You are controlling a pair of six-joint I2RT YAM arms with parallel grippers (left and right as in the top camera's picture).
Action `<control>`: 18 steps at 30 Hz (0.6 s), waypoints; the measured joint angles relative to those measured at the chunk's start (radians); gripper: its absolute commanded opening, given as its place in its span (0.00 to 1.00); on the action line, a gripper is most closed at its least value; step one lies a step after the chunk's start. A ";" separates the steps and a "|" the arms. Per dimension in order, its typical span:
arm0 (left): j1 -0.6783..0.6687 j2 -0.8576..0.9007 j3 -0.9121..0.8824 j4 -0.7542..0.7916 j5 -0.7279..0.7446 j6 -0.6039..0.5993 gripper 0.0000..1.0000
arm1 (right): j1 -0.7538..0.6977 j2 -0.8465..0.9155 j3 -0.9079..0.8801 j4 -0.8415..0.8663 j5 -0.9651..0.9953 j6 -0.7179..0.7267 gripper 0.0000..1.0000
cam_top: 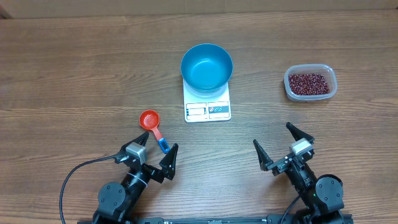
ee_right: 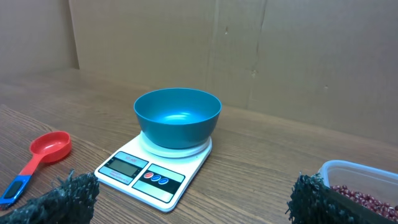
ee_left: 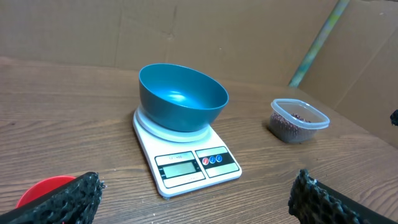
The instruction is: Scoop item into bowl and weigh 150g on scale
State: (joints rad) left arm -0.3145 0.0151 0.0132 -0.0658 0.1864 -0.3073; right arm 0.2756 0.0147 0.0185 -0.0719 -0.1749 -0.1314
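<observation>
The blue bowl (cam_top: 207, 67) sits empty on the white scale (cam_top: 208, 109) at the table's middle; both also show in the left wrist view as bowl (ee_left: 181, 96) on scale (ee_left: 186, 165), and in the right wrist view as bowl (ee_right: 177, 116) on scale (ee_right: 149, 175). The dark red-brown beans (cam_top: 308, 83) fill a clear tub (cam_top: 331, 83) at the right, beans (ee_right: 364, 196) and tub (ee_left: 298, 119). My left gripper (cam_top: 156, 147) is open near the front left, nothing between its fingers. My right gripper (cam_top: 272, 142) is open near the front right, empty.
A red measuring scoop (cam_top: 150, 120) with a blue-tipped handle lies on the table just ahead of the left gripper, partly between its fingers from above; it shows as scoop (ee_right: 50, 147) and scoop (ee_left: 46, 186). Cardboard walls stand behind the table.
</observation>
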 measured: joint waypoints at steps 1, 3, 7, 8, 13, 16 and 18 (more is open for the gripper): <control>0.000 0.000 0.000 0.000 0.000 0.000 0.99 | 0.000 0.000 0.000 0.000 0.000 0.000 1.00; 0.000 0.000 0.000 0.000 0.000 0.000 1.00 | 0.000 0.000 0.000 0.000 0.000 0.000 1.00; 0.000 0.000 0.000 0.000 0.000 0.000 1.00 | 0.000 0.000 0.000 0.000 0.000 0.000 1.00; 0.000 0.000 0.000 0.000 0.000 0.000 1.00 | 0.000 0.000 0.000 0.000 0.000 0.000 1.00; 0.000 0.000 0.000 0.000 0.000 0.000 1.00 | 0.000 0.000 0.000 0.000 0.000 0.000 1.00; 0.000 0.000 0.000 0.000 0.000 0.000 1.00 | 0.000 0.000 0.000 0.000 0.000 0.000 1.00; 0.000 0.000 0.000 0.000 0.000 0.000 1.00 | 0.000 0.000 0.000 0.000 0.000 0.000 1.00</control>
State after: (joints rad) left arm -0.3145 0.0151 0.0135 -0.0658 0.1864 -0.3069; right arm 0.2756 0.0147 0.0185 -0.0719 -0.1753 -0.1318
